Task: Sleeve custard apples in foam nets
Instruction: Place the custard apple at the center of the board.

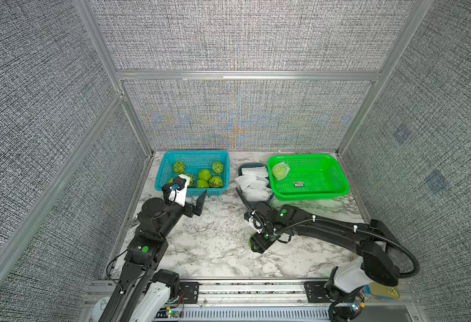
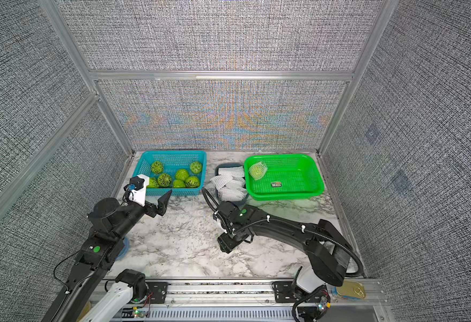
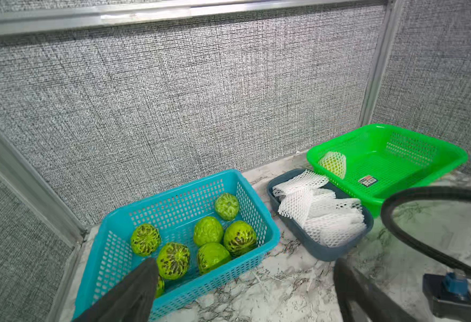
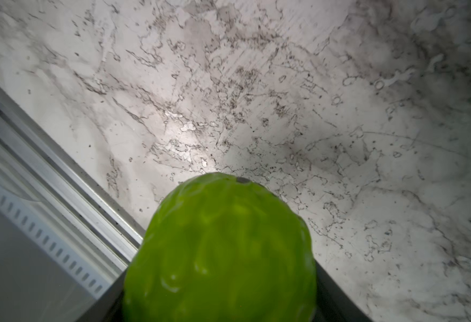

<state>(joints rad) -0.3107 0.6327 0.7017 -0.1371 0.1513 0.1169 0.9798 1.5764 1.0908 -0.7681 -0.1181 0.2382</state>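
Several bare custard apples (image 1: 205, 175) (image 2: 182, 174) (image 3: 208, 230) lie in the blue basket (image 1: 195, 153) (image 3: 270, 231) at the back left. My left gripper (image 1: 192, 199) (image 2: 153, 196) (image 3: 242, 301) hovers at that basket's front wall, open and empty. White foam nets (image 1: 252, 181) (image 2: 230, 181) (image 3: 320, 212) are piled in a dark grey tray (image 3: 329, 253). Over the middle of the table my right gripper (image 1: 256, 244) (image 2: 227, 245) (image 4: 220, 295) points down, shut on a custard apple (image 4: 220, 251) (image 1: 252, 242) with no net on it. One netted apple (image 1: 280, 170) (image 3: 333, 164) rests in the green basket (image 1: 312, 196).
Grey fabric walls close in the left, back and right sides. An aluminium rail (image 1: 256, 287) runs along the front edge. The right arm's black cable (image 3: 424, 223) loops near the grey tray. A yellowish tin (image 1: 387, 292) sits at the front right corner.
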